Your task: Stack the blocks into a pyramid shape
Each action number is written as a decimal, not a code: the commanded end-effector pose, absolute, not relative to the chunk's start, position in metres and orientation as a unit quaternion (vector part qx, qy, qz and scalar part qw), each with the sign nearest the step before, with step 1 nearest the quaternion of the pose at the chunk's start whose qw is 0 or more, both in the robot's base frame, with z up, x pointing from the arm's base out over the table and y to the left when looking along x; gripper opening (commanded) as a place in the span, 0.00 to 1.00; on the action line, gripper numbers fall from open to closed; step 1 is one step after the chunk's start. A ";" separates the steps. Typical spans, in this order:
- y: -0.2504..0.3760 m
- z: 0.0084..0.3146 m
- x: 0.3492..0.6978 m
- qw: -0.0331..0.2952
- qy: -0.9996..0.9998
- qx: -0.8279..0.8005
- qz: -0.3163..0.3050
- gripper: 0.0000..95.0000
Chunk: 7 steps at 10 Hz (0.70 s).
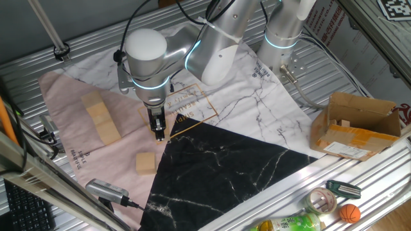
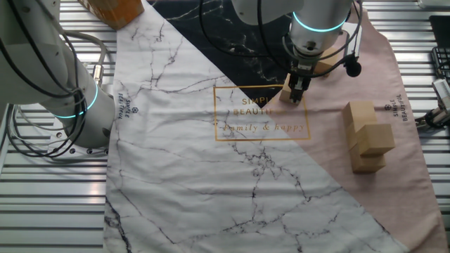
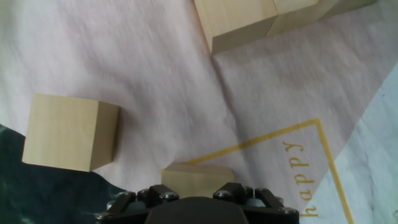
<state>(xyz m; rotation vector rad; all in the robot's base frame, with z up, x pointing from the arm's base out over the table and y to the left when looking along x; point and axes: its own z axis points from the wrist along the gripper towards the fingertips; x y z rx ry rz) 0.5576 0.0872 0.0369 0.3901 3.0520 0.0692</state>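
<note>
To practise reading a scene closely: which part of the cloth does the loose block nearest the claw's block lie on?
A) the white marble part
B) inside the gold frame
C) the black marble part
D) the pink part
D: the loose block lies flat on the pink part of the cloth, just beside the black part's edge, apart from the block at the claw.

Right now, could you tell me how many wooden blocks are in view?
5 blocks that I can make out: one at the gripper, one alone beside the black marble patch, three grouped on the pink cloth. That group may hide another.
</note>
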 end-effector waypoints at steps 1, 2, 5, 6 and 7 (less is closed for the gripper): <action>0.086 0.048 0.557 0.027 0.992 0.123 0.023 0.00; 0.086 0.053 0.558 0.025 0.992 0.121 0.024 0.00; 0.085 0.069 0.559 0.029 0.995 0.094 0.025 0.00; 0.086 0.074 0.559 0.030 0.996 0.078 0.025 0.00; 0.086 0.079 0.561 0.030 0.997 0.065 0.021 0.00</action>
